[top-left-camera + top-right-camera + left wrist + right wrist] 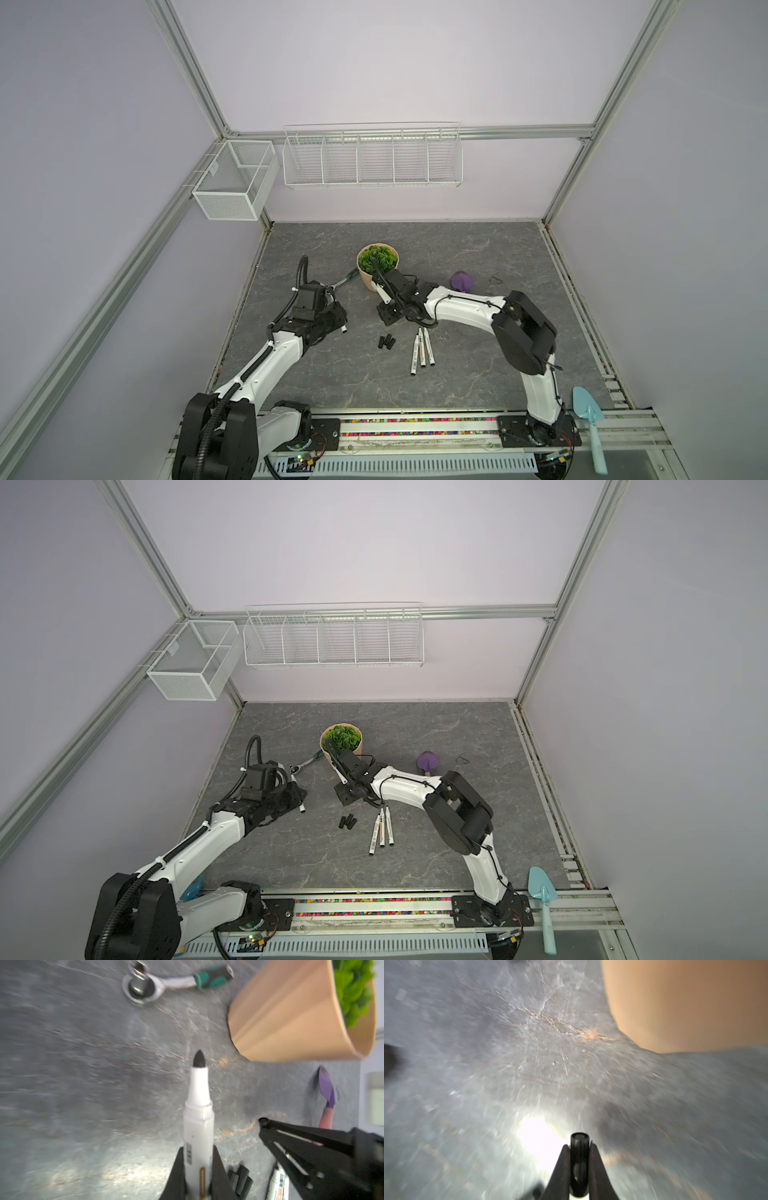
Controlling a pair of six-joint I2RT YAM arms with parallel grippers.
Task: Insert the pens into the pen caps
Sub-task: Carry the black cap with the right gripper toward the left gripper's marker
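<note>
Grey marbled table (478,374), walled in lavender, carries the whole job. Over its middle the left gripper (198,1148) is clamped on the barrel of one pen (198,1105), with the bare dark tip standing well clear of the jaws. The right gripper (579,1146) is pinched on a single pen cap (578,1167), open mouth facing away from the jaws.

The two grippers are apart, and tip and mouth do not look lined up on one axis. If they meet at an angle, the tip is likely to strike the cap rim instead of entering. The long free front of the pen can then lever round in its grip. The short, round cap can also twist or slip back between the jaws under the push.

Each arm reaches in from its own front corner, elbow raised, forearm sloping down toward the table's middle and wrist bent low. The right wrist sits just in front of the plant pot (378,268), so a sideways correction could nudge it.

Nearer the front edge lie three loose caps (386,342), bunched together, with three pens (422,351) just beside them; a low sweep would scatter them.
</note>
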